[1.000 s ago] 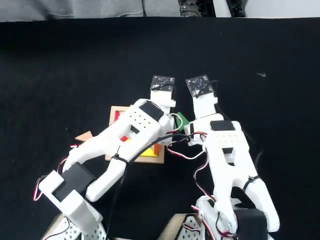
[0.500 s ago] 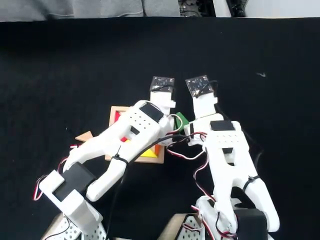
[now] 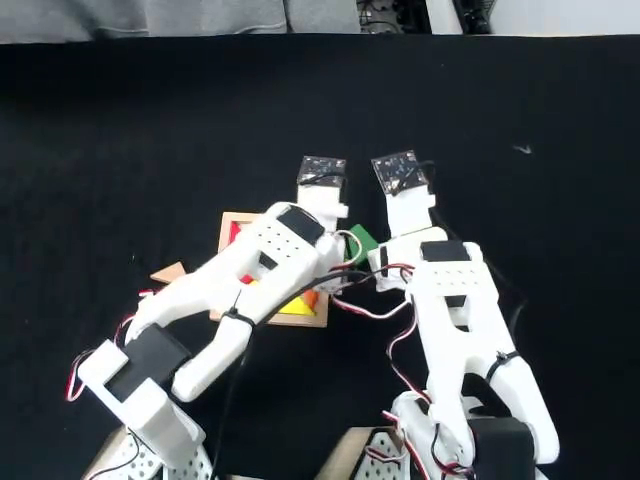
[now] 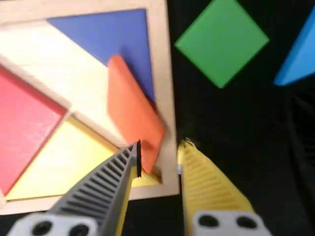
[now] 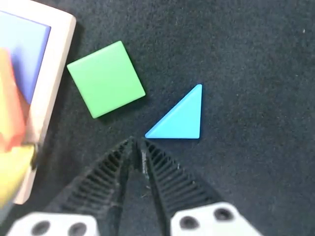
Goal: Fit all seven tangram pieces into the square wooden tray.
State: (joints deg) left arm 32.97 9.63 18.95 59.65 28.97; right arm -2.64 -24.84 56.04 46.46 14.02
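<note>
Step in hand: I judge it is seating the orange parallelogram point(image 4: 133, 105) in the square wooden tray point(image 4: 161, 59).
Where the piece lies: it is askew, with its far end over the blue triangle point(image 4: 113, 39) and its near end against the tray's right rim. It is not flat in the bare wood gap point(image 4: 64, 73).
Left jaws: the left gripper point(image 4: 160, 150) is spread and straddles that rim. The grey jaw is over the piece's near end and the yellow jaw is outside the tray. I see no pinch.
Doing it well: I would nudge the piece leftwards off the blue triangle and turn it to match the gap, then press it flat. I would keep the yellow jaw clear of the rim so the tray does not slide.
Right jaws: the right gripper point(image 5: 135, 142) is pressed together and empty, with its tips just beside the light blue triangle point(image 5: 182, 118).
Left wrist view adds: the red piece point(image 4: 24, 118) and the yellow triangle point(image 4: 64, 162) sit flat in the tray.
Right wrist view adds: the green square point(image 5: 106, 78) lies apart from the tray, on the tabletop point(image 3: 500, 120).
High view adds: a tan piece point(image 3: 170, 272) lies left of the tray.
</note>
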